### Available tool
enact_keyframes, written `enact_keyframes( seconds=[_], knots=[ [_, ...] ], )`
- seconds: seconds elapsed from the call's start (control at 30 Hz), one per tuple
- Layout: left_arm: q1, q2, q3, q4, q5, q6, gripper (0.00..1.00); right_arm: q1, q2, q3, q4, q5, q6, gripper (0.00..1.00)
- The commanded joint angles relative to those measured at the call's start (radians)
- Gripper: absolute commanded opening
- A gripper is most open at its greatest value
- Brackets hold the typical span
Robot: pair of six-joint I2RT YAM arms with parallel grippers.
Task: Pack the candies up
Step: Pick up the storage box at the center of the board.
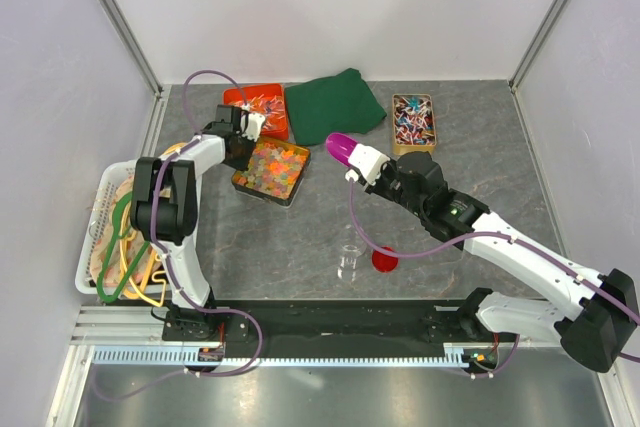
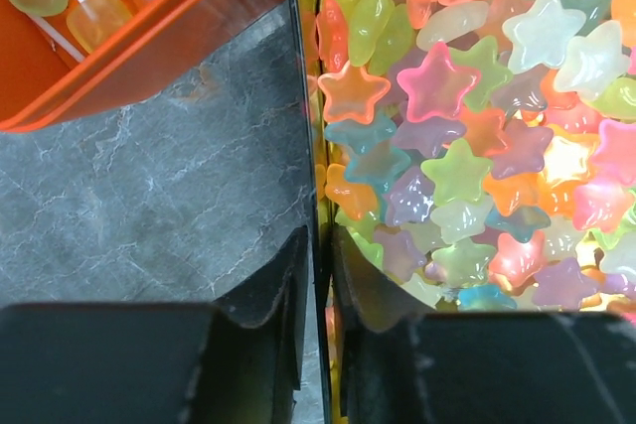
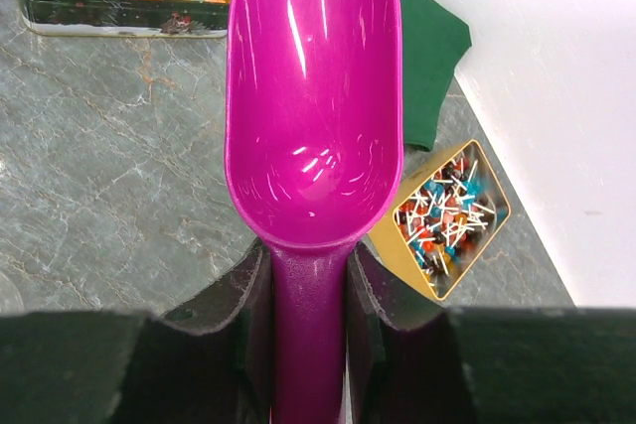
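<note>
Lab enclosure: white panels, aluminium frame

Side by side at the table's near edge, the left arm and right arm pair white shells with black joint housings on a shared black base rail. Purple cables trail along both. Each ends in matte black fingers with straight inner edges.
</note>
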Motion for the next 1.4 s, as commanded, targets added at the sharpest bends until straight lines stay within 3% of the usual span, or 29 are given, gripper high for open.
enact_keyframes(
  seconds=[0.0, 0.07, 0.5, 0.73, 1.1, 1.37],
  knots=[
    [0.008, 0.028, 0.026, -0.004, 0.023, 0.025, 0.14, -0.002, 0.004, 0.0, 0.054, -0.013, 0.015, 0.0],
    [0.008, 0.028, 0.029, -0.016, 0.043, 0.019, 0.02, -0.003, 0.006, 0.0, 0.055, -0.013, 0.015, 0.0],
    [0.005, -0.093, 0.07, -0.108, 0.172, -0.034, 0.02, -0.003, 0.009, 0.021, 0.051, -0.002, 0.001, 0.0],
    [-0.039, -0.207, 0.087, -0.171, 0.18, -0.036, 0.02, 0.009, 0.098, 0.171, -0.108, 0.012, -0.046, 0.0],
    [-0.127, -0.302, 0.035, -0.14, 0.097, -0.059, 0.02, 0.172, 0.272, 0.374, -0.285, 0.308, -0.25, 0.0],
    [-0.157, -0.348, -0.08, -0.001, 0.041, -0.096, 0.02, 0.265, 0.363, 0.372, -0.294, 0.489, -0.391, 0.0]
  ],
)
